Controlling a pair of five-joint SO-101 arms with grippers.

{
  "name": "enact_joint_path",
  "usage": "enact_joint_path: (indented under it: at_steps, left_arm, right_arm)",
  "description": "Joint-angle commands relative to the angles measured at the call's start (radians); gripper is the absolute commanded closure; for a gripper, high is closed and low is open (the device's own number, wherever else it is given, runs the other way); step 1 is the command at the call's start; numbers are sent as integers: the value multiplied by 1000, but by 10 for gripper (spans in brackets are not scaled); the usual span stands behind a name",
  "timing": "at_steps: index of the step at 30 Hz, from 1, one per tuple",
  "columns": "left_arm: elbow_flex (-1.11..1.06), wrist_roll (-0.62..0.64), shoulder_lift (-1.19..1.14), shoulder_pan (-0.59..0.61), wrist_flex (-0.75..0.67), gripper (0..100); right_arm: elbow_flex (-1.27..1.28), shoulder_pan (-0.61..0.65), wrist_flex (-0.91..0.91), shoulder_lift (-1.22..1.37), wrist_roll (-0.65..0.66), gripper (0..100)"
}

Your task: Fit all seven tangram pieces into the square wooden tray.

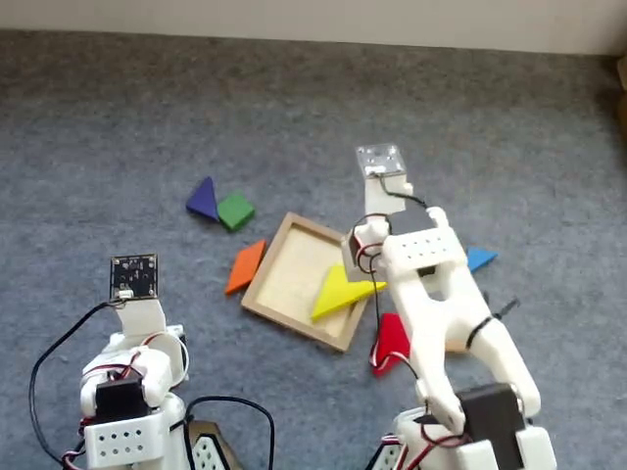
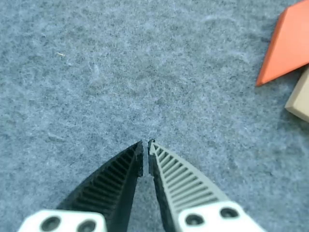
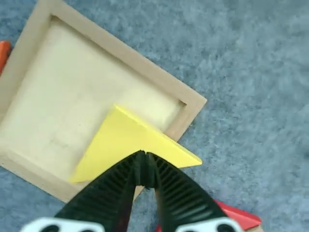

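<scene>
Currently the clenched right tool sits over the yellow triangle, which overhangs the wooden tray rim; the left tool is slightly open.

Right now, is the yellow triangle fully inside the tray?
No, partly out: one corner of the yellow triangle crosses over the rim of the tray.

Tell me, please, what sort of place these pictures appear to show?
Most likely a robot manipulation bench, perhaps in a lab or hobby room: a left arm and a right arm stand at a grey felt-like table covering holding a wooden tray, a yellow triangle and an orange piece.
</scene>
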State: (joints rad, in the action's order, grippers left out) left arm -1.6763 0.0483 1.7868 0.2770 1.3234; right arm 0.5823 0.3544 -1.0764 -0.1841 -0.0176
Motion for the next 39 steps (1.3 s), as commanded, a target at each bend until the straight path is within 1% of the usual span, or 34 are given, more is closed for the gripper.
enact_joint_path:
  at_steps: [1, 9, 13, 20, 24, 27, 35, 39]
  left_arm:
    - [-19, 0, 33, 7, 3, 955]
    - [-19, 0, 33, 7, 3, 955]
    - [-19, 0, 33, 7, 3, 955]
    - [-19, 0, 33, 7, 3, 955]
    - [-19, 0, 33, 7, 3, 955]
    - [-19, 0, 33, 7, 3, 955]
    - [-19, 0, 33, 7, 3, 955]
    - [-19, 0, 33, 7, 3, 955]
  right_arm:
    - [-12, -18, -4, 35, 11, 991]
    - [-36, -16, 18, 199, 23, 988]
    - [-102, -18, 70, 278, 120, 988]
    - [-197, -15, 67, 306, 236, 990]
    - [-251, 4, -27, 303, 285, 990]
    - [-317, 39, -101, 305, 287, 990]
    - [-352, 114, -108, 305, 281, 990]
    - [-348, 108, -111, 305, 279, 990]
